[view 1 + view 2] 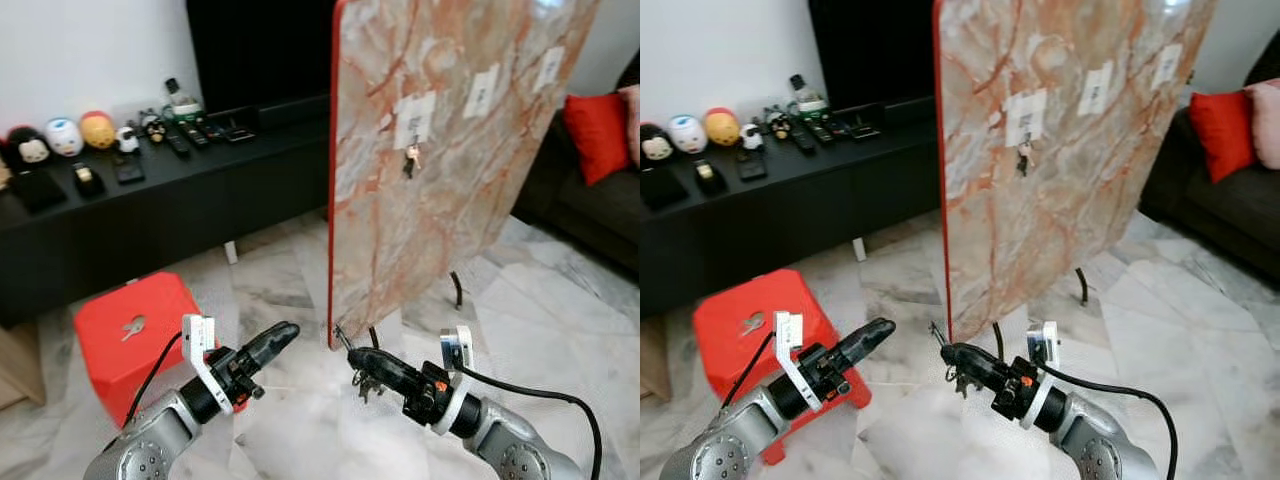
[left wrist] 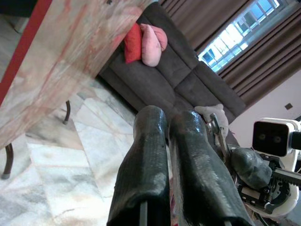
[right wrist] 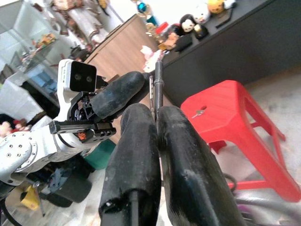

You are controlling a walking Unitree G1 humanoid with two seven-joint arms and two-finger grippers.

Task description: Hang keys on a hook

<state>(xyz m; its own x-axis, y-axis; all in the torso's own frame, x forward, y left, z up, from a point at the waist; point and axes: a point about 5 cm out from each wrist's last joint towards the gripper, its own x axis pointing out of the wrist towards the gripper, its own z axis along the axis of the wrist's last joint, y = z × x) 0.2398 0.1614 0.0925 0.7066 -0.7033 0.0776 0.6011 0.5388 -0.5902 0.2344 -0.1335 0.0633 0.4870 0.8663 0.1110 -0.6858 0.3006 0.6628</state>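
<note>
Keys (image 1: 362,383) are pinched in the right end effector (image 1: 358,358), low before the tilted marble table (image 1: 440,150). In the right wrist view a key's shaft is seen between the pressed fingers. The left end effector (image 1: 283,333) is held shut and empty. Another key (image 1: 132,326) lies on a red stool (image 1: 120,340); keys (image 1: 411,158) hang on the table.

Two end effectors — left (image 1: 283,333), right (image 1: 355,358) — one red stool (image 1: 135,325), one marble board (image 1: 440,150), three white labels (image 1: 414,118), several cushions (image 2: 143,40).

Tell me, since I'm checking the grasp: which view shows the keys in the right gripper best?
The left eye view: the keys dangle below the right gripper, whose jaws are shut on a key. The right eye view shows the same. The right wrist view catches just a key's shaft.
</note>
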